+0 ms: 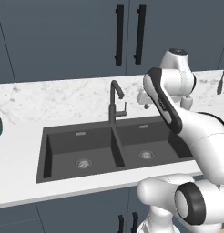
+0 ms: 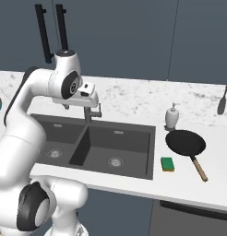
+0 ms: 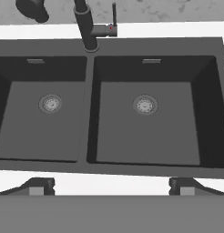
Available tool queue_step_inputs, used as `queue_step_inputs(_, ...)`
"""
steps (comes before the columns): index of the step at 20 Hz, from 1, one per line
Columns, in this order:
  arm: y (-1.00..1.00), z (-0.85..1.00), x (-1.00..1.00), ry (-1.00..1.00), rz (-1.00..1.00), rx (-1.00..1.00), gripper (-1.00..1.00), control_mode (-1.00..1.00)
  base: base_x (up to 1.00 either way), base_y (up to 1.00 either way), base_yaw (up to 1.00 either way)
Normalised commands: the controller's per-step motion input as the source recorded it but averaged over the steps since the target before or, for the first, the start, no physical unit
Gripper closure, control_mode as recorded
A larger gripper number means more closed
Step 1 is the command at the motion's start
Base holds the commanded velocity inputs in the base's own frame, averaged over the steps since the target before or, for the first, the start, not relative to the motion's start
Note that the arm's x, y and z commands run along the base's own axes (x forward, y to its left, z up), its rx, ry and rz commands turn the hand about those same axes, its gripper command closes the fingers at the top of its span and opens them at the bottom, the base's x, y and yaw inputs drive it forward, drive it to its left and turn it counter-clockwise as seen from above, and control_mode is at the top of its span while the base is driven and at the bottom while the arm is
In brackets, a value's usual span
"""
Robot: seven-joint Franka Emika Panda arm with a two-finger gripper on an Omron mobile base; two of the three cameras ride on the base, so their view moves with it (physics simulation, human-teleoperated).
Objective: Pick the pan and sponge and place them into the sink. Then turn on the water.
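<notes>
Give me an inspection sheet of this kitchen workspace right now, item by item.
Surface: white marbled counter around the sink.
Job's things: pan and sponge on the counter right of the sink; both basins bare; faucet dry.
Clutter: soap dispenser behind the pan; utensils at far right.
Grippers: gripper open, above the sink, holding nothing.
Cables: nothing seen.
Surroundings: dark cabinets with black handles.

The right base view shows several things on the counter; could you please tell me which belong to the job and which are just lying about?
For the job:
- pan, on the counter right of the sink
- sponge, beside the pan
- sink, both basins empty
- faucet, no water running

Lying about:
- soap dispenser, behind the pan
- hanging utensil, far right
</notes>
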Motion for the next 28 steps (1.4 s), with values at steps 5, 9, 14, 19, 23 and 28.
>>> queue_step_inputs(5,-0.65,-0.15,0.00,0.00,-0.02,-0.01,-1.00,-1.00,0.00,0.00,0.00)
queue_step_inputs(9,-0.71,-0.24,0.00,0.00,-0.01,-0.01,-1.00,-1.00,0.00,0.00,0.00)
queue_step_inputs(14,-0.73,-0.26,0.02,-0.01,0.00,0.00,-1.00,-1.00,0.00,0.00,0.00)
queue_step_inputs(19,-0.80,-0.22,0.23,-0.01,0.00,0.00,-1.00,-1.00,0.00,0.00,0.00)
queue_step_inputs(23,-0.80,-0.17,0.19,0.00,0.00,0.00,-1.00,-1.00,0.00,0.00,0.00)
queue_step_inputs(28,-0.78,-0.14,0.09,0.00,0.00,0.00,-1.00,-1.00,0.00,0.00,0.00)
